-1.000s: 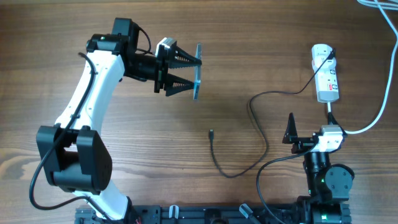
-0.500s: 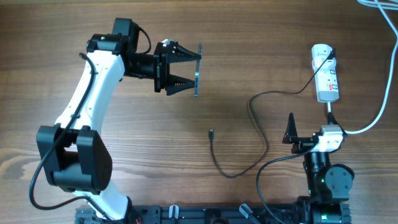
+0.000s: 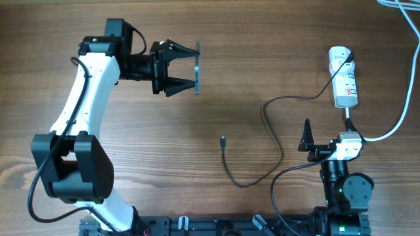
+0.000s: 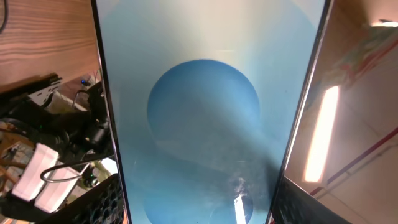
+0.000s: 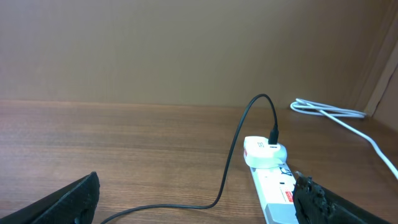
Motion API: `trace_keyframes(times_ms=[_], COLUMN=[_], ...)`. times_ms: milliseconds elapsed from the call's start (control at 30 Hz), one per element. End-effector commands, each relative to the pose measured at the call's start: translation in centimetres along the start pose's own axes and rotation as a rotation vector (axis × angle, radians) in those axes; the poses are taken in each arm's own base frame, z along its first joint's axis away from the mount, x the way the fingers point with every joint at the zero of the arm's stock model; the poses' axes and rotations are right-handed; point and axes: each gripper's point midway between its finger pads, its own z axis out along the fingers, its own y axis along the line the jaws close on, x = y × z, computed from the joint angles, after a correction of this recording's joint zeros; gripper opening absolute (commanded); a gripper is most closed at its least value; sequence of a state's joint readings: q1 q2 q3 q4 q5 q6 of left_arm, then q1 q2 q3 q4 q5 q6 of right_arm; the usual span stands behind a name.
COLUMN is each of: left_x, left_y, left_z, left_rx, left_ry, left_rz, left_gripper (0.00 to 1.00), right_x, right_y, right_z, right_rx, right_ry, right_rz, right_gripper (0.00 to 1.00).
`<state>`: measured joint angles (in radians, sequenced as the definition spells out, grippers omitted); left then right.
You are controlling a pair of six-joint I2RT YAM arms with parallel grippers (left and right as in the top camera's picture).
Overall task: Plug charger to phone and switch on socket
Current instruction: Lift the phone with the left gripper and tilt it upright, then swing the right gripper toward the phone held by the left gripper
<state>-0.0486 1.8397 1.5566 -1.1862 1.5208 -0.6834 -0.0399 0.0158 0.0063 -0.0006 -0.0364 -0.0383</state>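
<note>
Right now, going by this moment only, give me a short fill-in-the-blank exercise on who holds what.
The left gripper is shut on the ____.
The charger has its free plug lying on the ____, in neither gripper.
The right gripper stands ____ and empty.
The charger's other end sits in the ____.
Missing words: phone; table; open; socket.

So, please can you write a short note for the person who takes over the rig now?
Left gripper: shut on the phone, held on edge.
Right gripper: open, empty.
Charger: loose on the table, its plug free, mid-table.
Socket: on the table, far right.
Done: phone gripped.
Left: plug charger into phone, switch socket on.
</note>
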Motion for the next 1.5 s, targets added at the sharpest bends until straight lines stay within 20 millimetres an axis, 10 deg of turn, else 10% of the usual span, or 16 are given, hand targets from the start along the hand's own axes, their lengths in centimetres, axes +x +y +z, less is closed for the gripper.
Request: trace_keyframes(times_ms=[0, 1133, 1333, 1467], left_x=[1.8, 1.9, 1.9, 1.9], left_y=[-1.2, -1.2, -1.2, -1.2], left_z=[-0.3, -0.3, -0.3, -0.3], left_rx=[0.046, 0.045, 0.045, 0.045], left_ry=[0.033, 0.034, 0.034, 0.034], left_rz=[-0.019, -0.026, -0.026, -0.026], left_gripper=[0.69, 0.68, 0.68, 0.68], right_x=[0.1, -0.7, -2.1, -1.0], right_y=[0.1, 0.3, 7.3, 8.5], right_z=[0.0, 0.0, -1.7, -2.2], right_rx=[-0.005, -0.016, -0.454, -0.495], right_ry=[0.004, -0.029, 0.037, 0.218], right_rz=[0.014, 0.035, 0.552, 0.998], right_gripper=[1.0, 1.0, 1.0, 1.0])
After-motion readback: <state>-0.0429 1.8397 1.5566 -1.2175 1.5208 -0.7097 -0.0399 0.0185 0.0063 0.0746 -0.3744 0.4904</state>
